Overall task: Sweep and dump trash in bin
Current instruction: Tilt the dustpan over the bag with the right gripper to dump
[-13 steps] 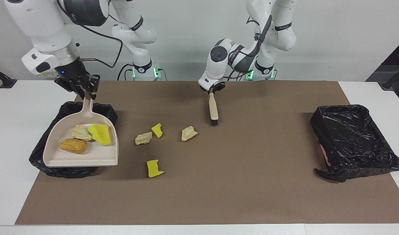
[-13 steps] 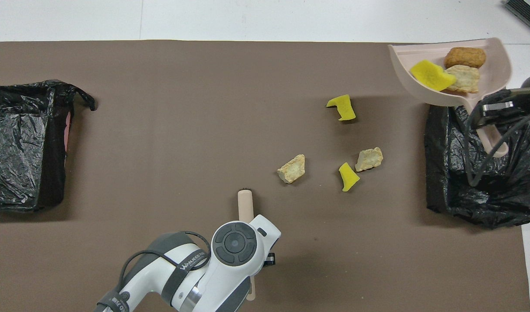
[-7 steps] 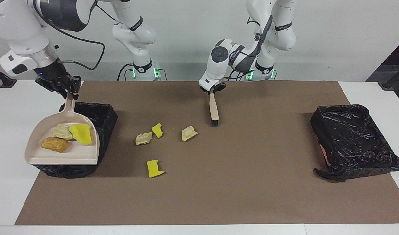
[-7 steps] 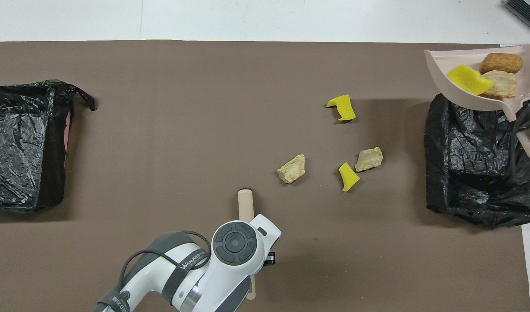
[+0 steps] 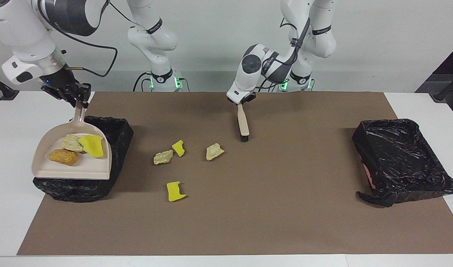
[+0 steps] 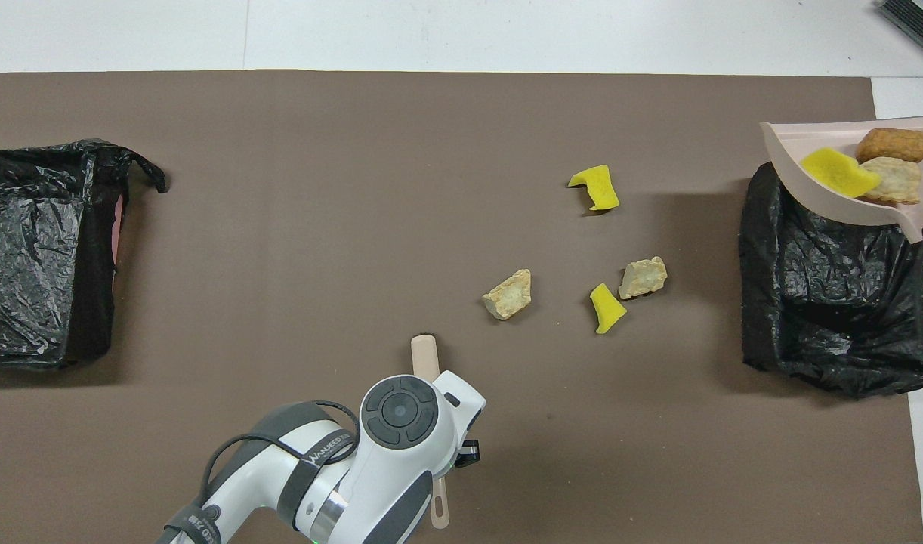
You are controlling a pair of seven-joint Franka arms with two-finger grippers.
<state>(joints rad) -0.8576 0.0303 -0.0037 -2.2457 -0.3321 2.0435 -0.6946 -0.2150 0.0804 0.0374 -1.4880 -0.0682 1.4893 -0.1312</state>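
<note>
While the right claw (image 5: 76,105) pinches the dustpan (image 5: 72,157) handle, its load hangs over the bin (image 5: 111,129) edge; the left claw (image 5: 240,103) grips the brush (image 5: 243,126).

yellow sponge pieces (image 5: 176,191): 3 | pale stone-like lumps (image 5: 214,151): 3 | orange-brown lump (image 5: 63,157): 1 | black-lined bins (image 5: 400,159): 2 | dustpan (image 5: 48,168): 1 | brush (image 5: 243,124): 1 | brown mat (image 5: 271,207): 1
</note>
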